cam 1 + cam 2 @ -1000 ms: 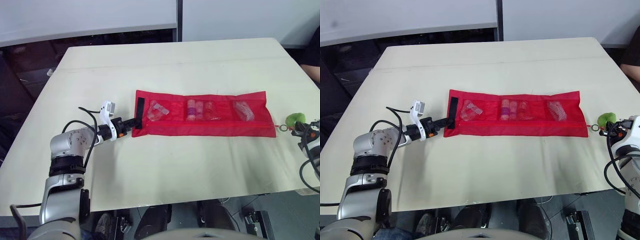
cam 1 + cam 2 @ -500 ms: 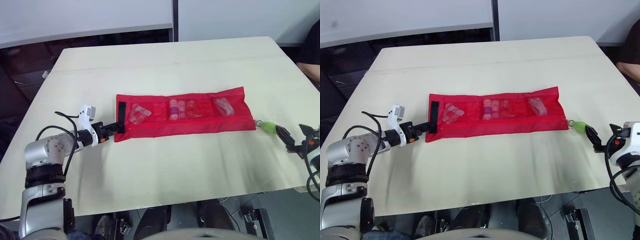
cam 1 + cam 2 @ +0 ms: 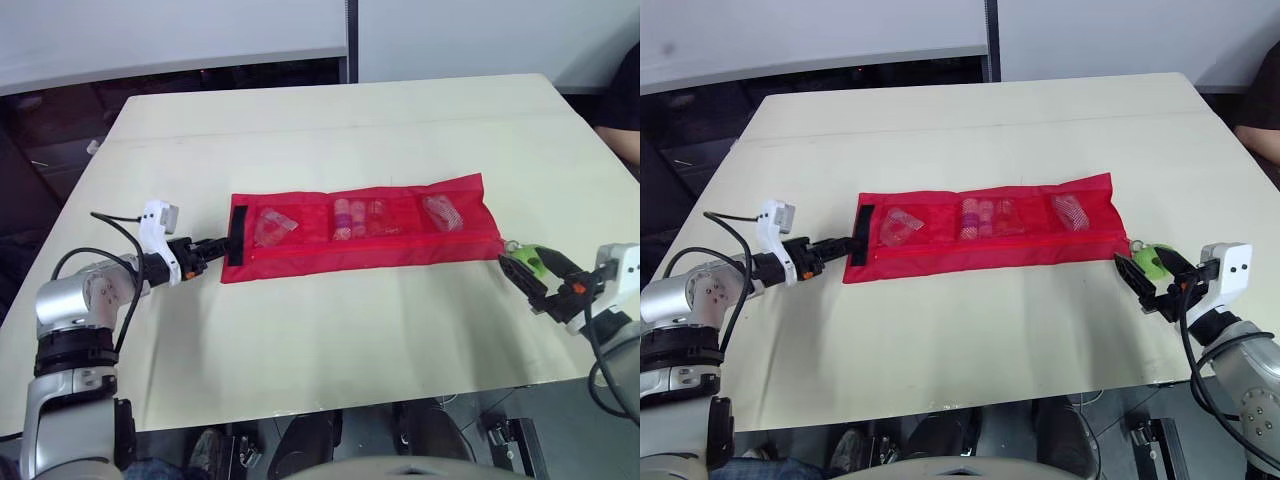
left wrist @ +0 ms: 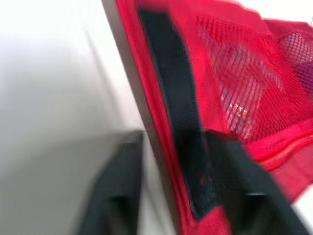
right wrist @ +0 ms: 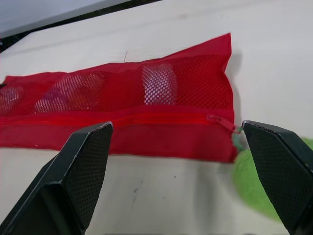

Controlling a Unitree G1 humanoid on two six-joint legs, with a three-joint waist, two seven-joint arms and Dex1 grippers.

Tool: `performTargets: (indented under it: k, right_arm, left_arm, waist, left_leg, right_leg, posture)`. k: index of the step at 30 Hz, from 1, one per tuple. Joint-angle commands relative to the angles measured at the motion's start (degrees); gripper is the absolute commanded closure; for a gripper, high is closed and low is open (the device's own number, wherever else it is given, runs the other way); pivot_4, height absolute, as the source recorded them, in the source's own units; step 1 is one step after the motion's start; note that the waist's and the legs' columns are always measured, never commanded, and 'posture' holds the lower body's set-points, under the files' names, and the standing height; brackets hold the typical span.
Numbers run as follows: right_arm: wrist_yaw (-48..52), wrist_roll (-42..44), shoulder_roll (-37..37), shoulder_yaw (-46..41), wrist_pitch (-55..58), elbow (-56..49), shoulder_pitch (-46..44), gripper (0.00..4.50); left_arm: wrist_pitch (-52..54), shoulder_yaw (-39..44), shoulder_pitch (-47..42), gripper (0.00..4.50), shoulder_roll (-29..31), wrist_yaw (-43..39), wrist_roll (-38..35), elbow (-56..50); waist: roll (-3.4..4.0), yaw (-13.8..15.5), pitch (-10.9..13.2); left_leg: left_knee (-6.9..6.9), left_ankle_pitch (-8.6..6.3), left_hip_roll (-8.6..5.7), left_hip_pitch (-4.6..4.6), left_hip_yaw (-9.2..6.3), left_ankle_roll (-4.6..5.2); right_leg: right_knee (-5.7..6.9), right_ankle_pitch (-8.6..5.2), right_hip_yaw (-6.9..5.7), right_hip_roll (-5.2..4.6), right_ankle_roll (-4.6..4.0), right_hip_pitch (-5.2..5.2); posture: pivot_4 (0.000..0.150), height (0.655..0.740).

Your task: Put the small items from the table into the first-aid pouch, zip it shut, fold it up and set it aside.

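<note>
Red pouch (image 3: 360, 235) flat on table (image 3: 300, 130), long axis left-right, looks zipped with items in mesh pockets, left gripper opening at left end, right gripper (image 3: 527, 272) spread wide just off right end by green zipper tag (image 3: 1152, 260), either arm placed to fold lengthwise.

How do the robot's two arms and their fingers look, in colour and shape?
Silver-grey arms with rounded joints and looping black cables. The left gripper and right gripper each have a white wrist piece, small orange marks and black wedge-shaped fingers.
</note>
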Motion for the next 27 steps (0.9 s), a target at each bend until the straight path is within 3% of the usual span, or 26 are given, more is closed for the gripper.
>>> performTargets:
  k: [1,2,7,10,18,27]
  right_arm:
    - [-0.8,-1.0,0.7,1.3,-1.4,-1.3,0.7,0.0]
    - [-1.0,-1.3,0.9,1.7,-1.7,-1.1,0.8,0.0]
    - [-4.1,-2.6,2.9,5.0,-0.1,0.2,-0.1,0.0]
    - [-8.5,-2.0,5.0,4.2,1.7,2.4,-2.1,0.0]
    - [-16.0,-1.8,7.9,4.6,5.3,3.4,-4.0,0.0]
    - [-22.9,-2.1,11.9,4.6,7.2,6.7,-9.0,0.0]
  left_arm:
    - [-12.2,0.2,-1.2,0.32,2.2,-6.8,2.5,-0.5]
    - [-14.1,0.0,-1.3,0.1,2.3,-8.2,2.9,-0.7]
    - [-22.1,-4.0,-3.8,0.1,2.8,-22.9,0.6,-10.9]
    - [-22.0,-6.7,-6.6,0.1,2.4,-27.1,-0.8,-15.8]
    - [-15.0,-12.1,-10.9,0.1,0.7,-30.8,-7.0,-29.0]
    - [-11.2,-14.1,-13.0,0.1,0.3,-32.2,-10.4,-32.2]
  waist:
    - [0.0,0.3,0.0]
    - [0.0,0.4,0.0]
    - [-0.03,1.0,0.0]
    - [-0.03,1.2,0.0]
    - [0.05,0.5,0.0]
    - [0.06,0.4,0.0]
  left_leg:
    - [0.01,0.0,0.0,-0.02,0.0,0.0]
    - [0.0,0.0,0.0,-0.02,0.03,0.0]
    - [0.01,0.0,0.0,-0.08,-0.03,0.0]
    - [0.06,0.01,0.0,-0.16,-0.14,-0.01]
    - [0.0,0.01,0.09,-0.11,-0.01,0.0]
    - [0.04,0.01,0.3,-0.02,0.11,-0.01]
  right_leg:
    - [-0.04,0.02,-0.01,0.0,-0.02,0.0]
    - [-0.07,0.03,0.01,-0.01,-0.03,0.0]
    - [-0.12,0.04,-0.08,0.0,-0.04,0.0]
    - [-0.18,0.07,-0.13,-0.01,-0.08,0.03]
    - [-0.18,0.07,-0.09,0.13,-0.09,-0.02]
    - [-0.16,0.13,-0.03,0.58,-0.17,0.04]
  posture:
    - [0.15,0.7368]
    - [0.15,0.7368]
    - [0.15,0.7368]
    - [0.15,0.7368]
    - [0.15,0.7368]
    - [0.15,0.7368]
